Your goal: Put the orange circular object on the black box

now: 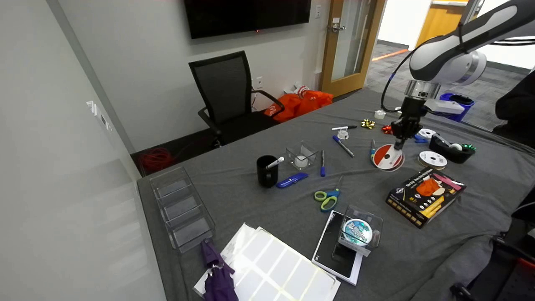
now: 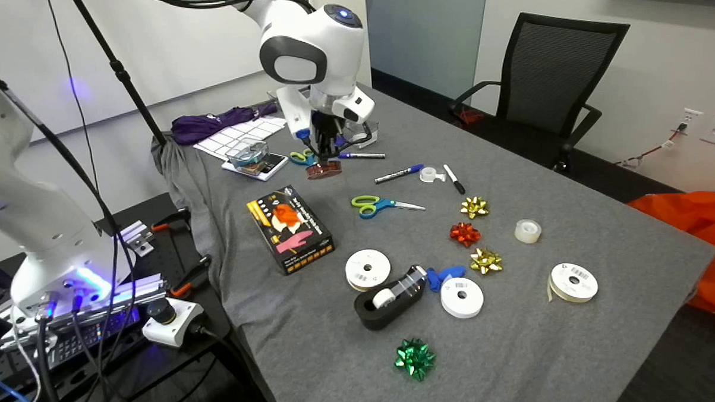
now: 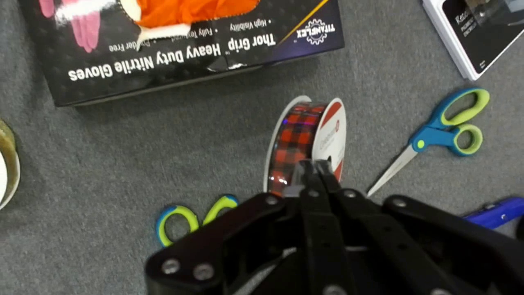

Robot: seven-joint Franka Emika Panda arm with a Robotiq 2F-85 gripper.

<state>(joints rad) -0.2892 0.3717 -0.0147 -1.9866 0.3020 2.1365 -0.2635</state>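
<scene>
The orange circular object is a ribbon spool [image 1: 386, 158] with red-and-white round sides and red-black plaid ribbon. It also shows in an exterior view [image 2: 324, 170] and in the wrist view [image 3: 297, 143]. My gripper [image 3: 313, 164] is shut on one round side of the spool near its rim. The gripper shows in both exterior views [image 1: 398, 144] [image 2: 327, 156]. The spool hangs on edge and seems to be above the table, beside the black box. The black box [image 1: 427, 194] lies flat with gloves printed on top; it also shows in the other views [image 2: 290, 227] [image 3: 184, 53].
A white ribbon spool [image 2: 367, 269] and a black tape dispenser [image 2: 390, 298] stand near the box. Scissors [image 2: 381, 205] lie on the table, with another pair [image 1: 328, 197] farther off. A tablet-like box [image 1: 334, 251] carries a clear container [image 1: 374, 223]. A black cup [image 1: 267, 171] stands mid-table.
</scene>
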